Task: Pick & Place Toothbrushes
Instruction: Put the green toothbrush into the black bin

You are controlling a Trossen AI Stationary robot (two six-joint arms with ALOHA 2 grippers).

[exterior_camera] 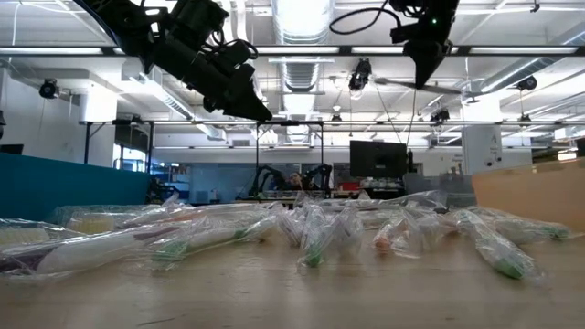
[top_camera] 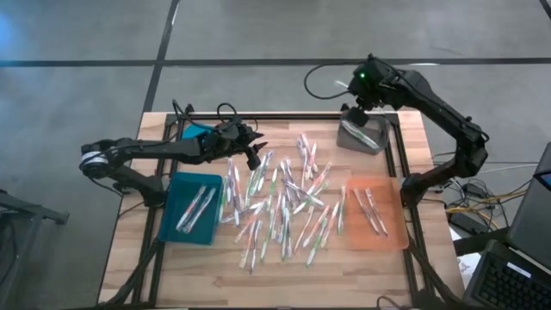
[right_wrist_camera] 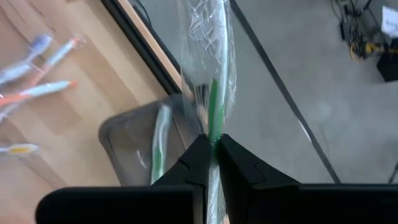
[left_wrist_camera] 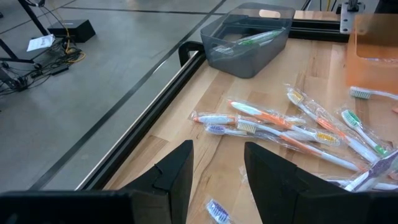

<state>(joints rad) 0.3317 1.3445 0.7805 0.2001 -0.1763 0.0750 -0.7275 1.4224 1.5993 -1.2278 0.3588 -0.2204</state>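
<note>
Right claw is being held above the grey bin at the far right corner of the counter, pinched tight on a green toothbrush in its clear wrapper, so the drop-off step looks to be in hand; next the jaws are probably needing to be let go so the brush falls in beside the green one already lying there. Left claw is being hovered over the far left edge of the pile, jaws partly apart with nothing between them, likely being lined up for a pick, which calls for lowering onto one single brush.

Three trays are being used: teal tray on the left with two brushes, orange tray on the right with two, and the grey bin with at least one. Loose toothbrushes are being left scattered mid-counter, dozens of them, too tangled for an exact count.
</note>
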